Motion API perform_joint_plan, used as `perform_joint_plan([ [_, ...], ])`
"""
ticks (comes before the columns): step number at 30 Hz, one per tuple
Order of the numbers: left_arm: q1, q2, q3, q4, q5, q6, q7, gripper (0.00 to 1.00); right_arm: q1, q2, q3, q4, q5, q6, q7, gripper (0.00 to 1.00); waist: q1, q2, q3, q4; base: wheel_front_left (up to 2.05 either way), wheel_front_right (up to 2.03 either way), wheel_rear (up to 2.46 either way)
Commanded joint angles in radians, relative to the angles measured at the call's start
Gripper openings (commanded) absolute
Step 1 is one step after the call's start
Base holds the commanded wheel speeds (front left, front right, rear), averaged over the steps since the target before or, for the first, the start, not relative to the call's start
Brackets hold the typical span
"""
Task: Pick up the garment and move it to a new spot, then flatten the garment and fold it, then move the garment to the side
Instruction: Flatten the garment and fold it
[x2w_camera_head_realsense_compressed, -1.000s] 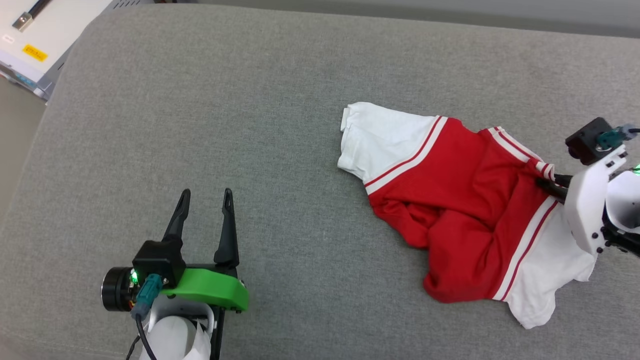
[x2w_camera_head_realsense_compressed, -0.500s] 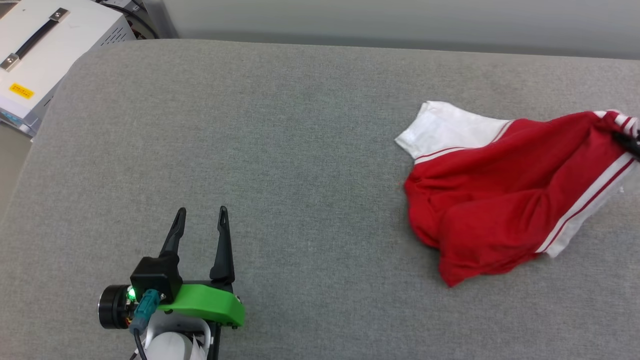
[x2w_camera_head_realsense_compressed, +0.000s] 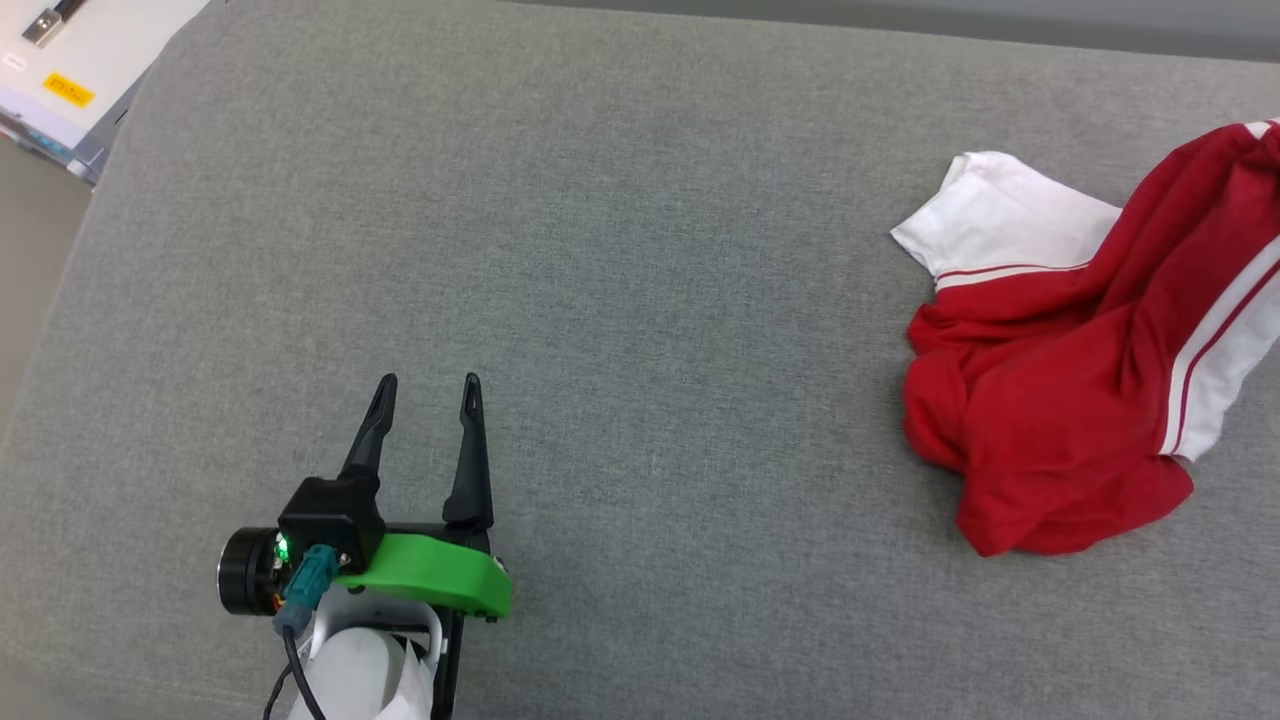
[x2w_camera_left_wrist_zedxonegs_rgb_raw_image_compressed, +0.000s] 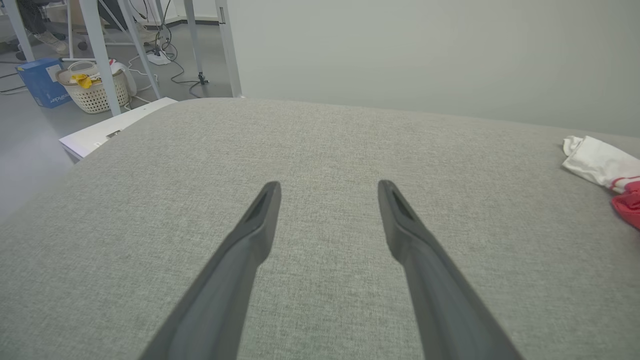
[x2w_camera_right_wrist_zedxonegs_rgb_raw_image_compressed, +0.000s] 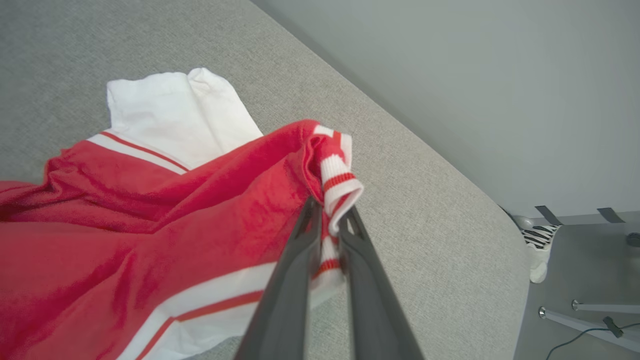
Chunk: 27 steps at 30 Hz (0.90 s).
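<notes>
Now the right gripper (x2w_camera_right_wrist_zedxonegs_rgb_raw_image_compressed: 330, 212) is pinched tight on the striped trim (x2w_camera_right_wrist_zedxonegs_rgb_raw_image_compressed: 337, 182) of the garment (x2w_camera_head_realsense_compressed: 1050, 420), holding that edge up while the rest lies bunched on the grey counter (x2w_camera_head_realsense_compressed: 640, 250), at the robot's right. Well apart, the left gripper (x2w_camera_head_realsense_compressed: 428, 385) hovers wide open, holding nothing.

Your head camera looks steeply down on the grey cushion (x2w_camera_head_realsense_compressed: 600, 200), from above and behind the left pincer (x2w_camera_head_realsense_compressed: 428, 385). Each wrist camera looks forward, close, from behind its own pincer. All three share the garment (x2w_camera_head_realsense_compressed: 1040, 420), seemingly its white sleeve.
</notes>
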<state>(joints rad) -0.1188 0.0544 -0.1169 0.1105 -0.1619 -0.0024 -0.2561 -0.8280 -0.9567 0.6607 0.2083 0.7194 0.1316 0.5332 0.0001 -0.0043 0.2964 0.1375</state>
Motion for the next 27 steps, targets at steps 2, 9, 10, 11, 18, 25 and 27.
perform_joint_plan([
  [2, -0.021, -0.004, 0.000, -0.005, -0.012, 0.008, -0.006, 1.00, -0.035, 0.052, 0.035, 0.072, -0.017, -0.001, 0.004, 0.00, -0.0001, 0.0043, 0.047, 0.041, 0.00, 0.00, 0.00],
  [9, -0.038, -0.004, -0.007, -0.004, -0.023, 0.016, -0.006, 1.00, -0.048, 0.181, 0.139, 0.271, 0.001, -0.001, -0.053, 0.00, -0.0001, 0.0043, 0.071, 0.067, 0.00, 0.00, 0.00],
  [10, -0.039, -0.004, -0.007, -0.003, -0.024, 0.017, -0.006, 1.00, -0.045, 0.193, 0.158, 0.295, 0.008, -0.001, -0.063, 0.00, -0.0001, 0.0043, 0.072, 0.068, 0.00, 0.00, 0.00],
  [11, -0.040, -0.004, -0.008, -0.002, -0.024, 0.017, -0.006, 1.00, -0.044, 0.200, 0.173, 0.312, 0.015, -0.001, -0.071, 0.00, -0.0001, 0.0043, 0.071, 0.070, 0.00, 0.00, 0.00],
  [18, -0.032, -0.004, 0.001, 0.001, -0.016, 0.021, -0.006, 1.00, -0.050, 0.203, 0.241, 0.404, 0.069, -0.001, -0.190, 0.05, -0.0001, 0.0043, 0.036, 0.052, 0.00, 0.00, 0.00],
  [25, -0.004, -0.004, 0.034, -0.005, 0.014, 0.012, -0.006, 1.00, -0.027, 0.199, 0.203, 0.414, 0.058, -0.001, -0.449, 1.00, -0.0001, 0.0043, -0.031, 0.010, 0.00, 0.00, 0.00],
  [27, 0.005, -0.004, 0.042, -0.008, 0.023, 0.008, -0.006, 1.00, -0.012, 0.209, 0.169, 0.419, 0.038, -0.001, -0.533, 1.00, -0.0001, 0.0043, -0.049, -0.002, 0.00, 0.00, 0.00],
])
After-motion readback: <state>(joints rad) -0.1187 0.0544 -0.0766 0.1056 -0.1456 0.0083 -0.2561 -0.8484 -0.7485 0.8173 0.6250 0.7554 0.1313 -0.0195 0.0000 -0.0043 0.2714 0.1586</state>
